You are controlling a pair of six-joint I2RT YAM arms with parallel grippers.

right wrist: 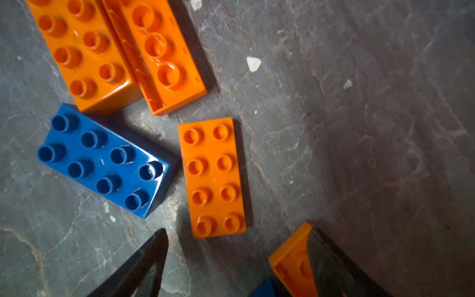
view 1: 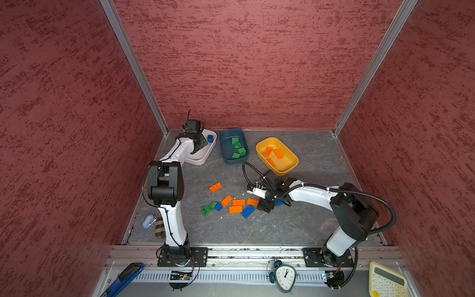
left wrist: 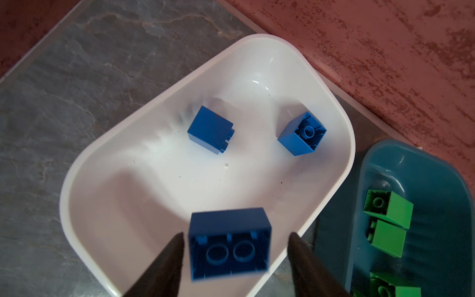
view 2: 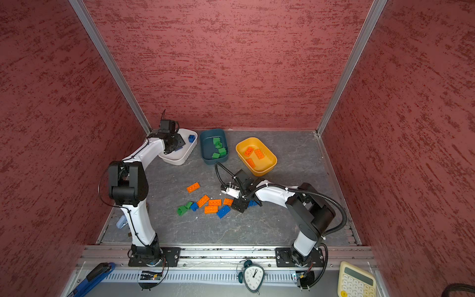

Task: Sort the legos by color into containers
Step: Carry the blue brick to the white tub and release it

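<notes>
Three tubs stood along the far edge of the worktop [view 1: 257, 231]: a white tub [view 1: 203, 160] at the left, a teal tub [view 1: 226, 156] in the middle and a yellow tub [view 1: 290, 164] to the right. The teal tub held several green bricks [view 1: 239, 149], and the yellow tub held three orange bricks [view 1: 275, 154].

The left jaws hung over the white tub. In the left wrist view they stood open, with a large blue brick [left wrist: 230, 244] between the dark fingers [left wrist: 164, 264]. Its hollow underside faced the camera, its edges were blurred, and a gap showed on each side, so nothing was clamped. Two small blue bricks [left wrist: 210, 129] lay apart on the tub's floor.

The unsorted pile [view 1: 235, 205] lay near the middle of the worktop, with a lone orange brick [view 1: 215, 187] just beyond it and two green bricks [view 1: 206, 210] at its left end. The right jaws were low at the pile's right end.

In the right wrist view those jaws stood wide apart. A tilted orange brick [right wrist: 293, 259] lay against one finger, well clear of the other finger [right wrist: 144, 267], so it was not gripped. A flat orange brick [right wrist: 212, 177] lay studs-up ahead of the jaws, just beside an eight-stud blue brick [right wrist: 102, 159]. Two more orange bricks [right wrist: 84, 51] lay side by side beyond those.
</notes>
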